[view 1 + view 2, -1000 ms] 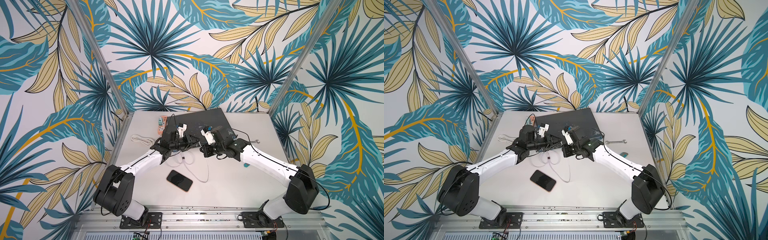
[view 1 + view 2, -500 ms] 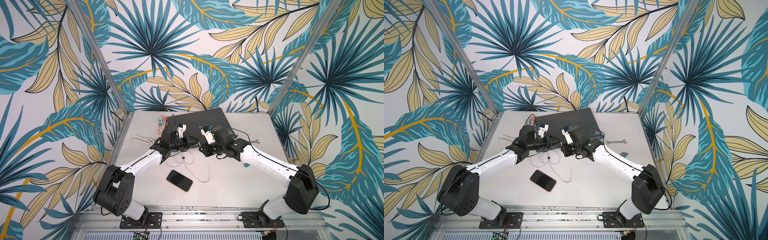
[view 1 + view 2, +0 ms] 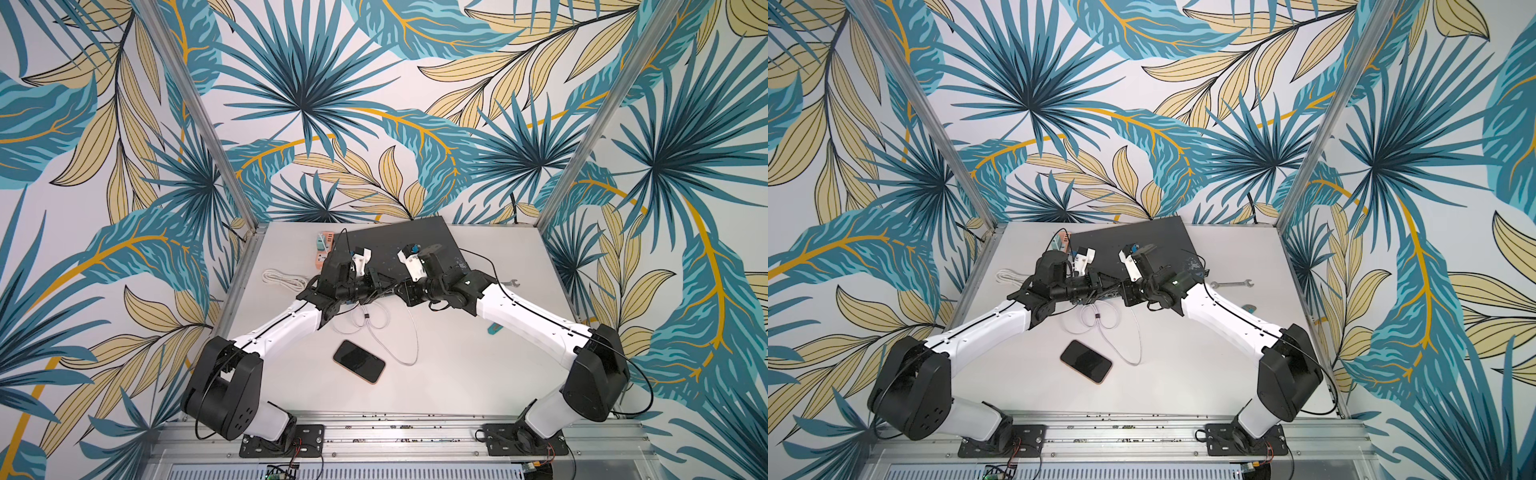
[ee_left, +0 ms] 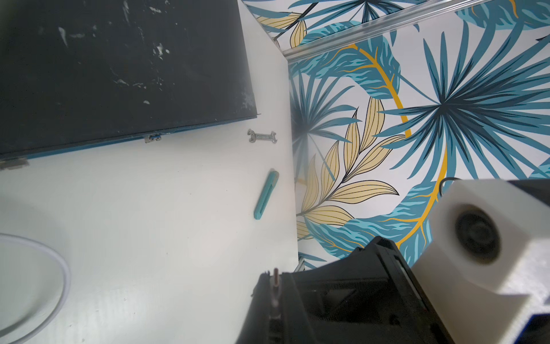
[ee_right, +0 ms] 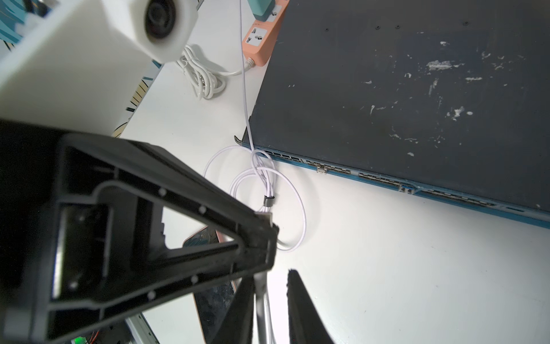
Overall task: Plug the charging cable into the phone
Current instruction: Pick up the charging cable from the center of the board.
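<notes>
1. Left gripper (image 5: 268, 230): claw pressed together, pinching the free end of the charging cable (image 5: 304, 214). The connector tip (image 4: 276, 278) pokes out between the closed fingers.
2. Right gripper (image 5: 272, 293): claw spread slightly, tip to tip with the left one. A cable strand runs between its fingers (image 5: 300, 312), with a gap on one side, so it is not clamped.
3. Both claws hang above the table (image 3: 457, 374), just in front of the network switch (image 3: 399, 241).
4. Rest of the cable: loose coils bound by a dark tie (image 5: 268, 201) lie on the table under the claws, and one long loop reaches toward the phone (image 3: 359, 361).
5. Phone: flat, screen up, front centre of the table, well apart from both claws and the connector. The loop's end lies near it, not touching.
6. Around the edges: orange power strip (image 3: 324, 249), cream cord bundle (image 3: 284, 279), wrench (image 3: 1231, 284), teal knife (image 4: 265, 195).
</notes>
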`<state>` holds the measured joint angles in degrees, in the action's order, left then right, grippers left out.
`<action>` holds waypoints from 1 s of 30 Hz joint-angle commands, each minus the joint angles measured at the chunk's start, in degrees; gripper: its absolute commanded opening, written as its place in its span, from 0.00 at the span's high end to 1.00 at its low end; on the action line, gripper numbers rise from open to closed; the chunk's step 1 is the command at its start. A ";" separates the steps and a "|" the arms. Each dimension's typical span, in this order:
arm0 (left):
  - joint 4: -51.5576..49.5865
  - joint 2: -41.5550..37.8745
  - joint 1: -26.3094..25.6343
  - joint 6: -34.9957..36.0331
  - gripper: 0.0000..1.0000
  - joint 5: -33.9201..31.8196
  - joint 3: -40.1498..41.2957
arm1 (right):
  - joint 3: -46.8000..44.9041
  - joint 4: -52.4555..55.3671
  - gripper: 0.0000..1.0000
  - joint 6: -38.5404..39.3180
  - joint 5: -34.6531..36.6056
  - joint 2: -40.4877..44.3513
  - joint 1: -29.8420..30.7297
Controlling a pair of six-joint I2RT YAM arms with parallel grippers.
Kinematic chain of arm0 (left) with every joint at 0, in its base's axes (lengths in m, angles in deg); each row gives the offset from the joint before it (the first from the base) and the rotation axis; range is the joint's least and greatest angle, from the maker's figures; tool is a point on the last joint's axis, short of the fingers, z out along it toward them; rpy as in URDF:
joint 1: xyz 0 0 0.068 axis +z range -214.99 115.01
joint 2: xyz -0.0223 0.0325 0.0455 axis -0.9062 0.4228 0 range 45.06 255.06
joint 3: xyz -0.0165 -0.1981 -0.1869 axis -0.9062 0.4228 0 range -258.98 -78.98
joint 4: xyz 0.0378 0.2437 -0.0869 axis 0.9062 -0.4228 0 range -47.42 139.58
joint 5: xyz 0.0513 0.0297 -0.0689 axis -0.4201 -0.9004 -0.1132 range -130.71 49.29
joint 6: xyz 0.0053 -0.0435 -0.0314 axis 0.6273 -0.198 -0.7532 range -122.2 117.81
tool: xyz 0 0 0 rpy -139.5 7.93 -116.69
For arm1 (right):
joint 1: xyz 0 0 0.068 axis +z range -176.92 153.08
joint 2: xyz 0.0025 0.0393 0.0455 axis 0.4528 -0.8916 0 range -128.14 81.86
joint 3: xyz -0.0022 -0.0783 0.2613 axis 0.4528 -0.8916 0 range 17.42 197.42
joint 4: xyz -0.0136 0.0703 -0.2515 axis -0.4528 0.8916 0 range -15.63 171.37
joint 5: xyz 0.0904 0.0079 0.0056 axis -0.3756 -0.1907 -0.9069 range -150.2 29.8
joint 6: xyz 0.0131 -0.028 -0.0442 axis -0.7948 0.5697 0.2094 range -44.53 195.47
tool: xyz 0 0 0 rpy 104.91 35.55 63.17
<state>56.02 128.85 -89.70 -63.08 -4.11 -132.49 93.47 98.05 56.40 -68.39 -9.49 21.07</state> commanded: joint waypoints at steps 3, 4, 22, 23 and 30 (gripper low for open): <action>-0.45 -2.33 0.04 0.94 1.00 -0.30 0.68 | 0.15 1.06 0.77 0.77 1.09 -1.23 -0.02; -0.48 -2.49 0.03 0.94 1.00 -0.33 0.81 | 0.35 0.96 0.77 0.78 1.10 -1.39 -0.08; -0.64 -3.07 -0.03 0.76 1.00 -0.96 1.40 | 3.98 3.81 0.63 2.03 6.98 -4.36 -0.17; -0.64 -3.06 0.03 0.83 1.00 -0.98 1.40 | 4.20 3.95 0.62 2.15 7.61 -4.29 -0.17; -0.06 -2.66 0.04 0.51 1.00 -1.00 1.15 | 4.61 4.10 0.69 3.05 6.52 -5.01 -0.37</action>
<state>55.69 127.89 -89.70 -63.12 -6.58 -131.49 97.58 100.54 58.89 -65.50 -13.17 21.53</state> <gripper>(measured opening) 0.085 0.318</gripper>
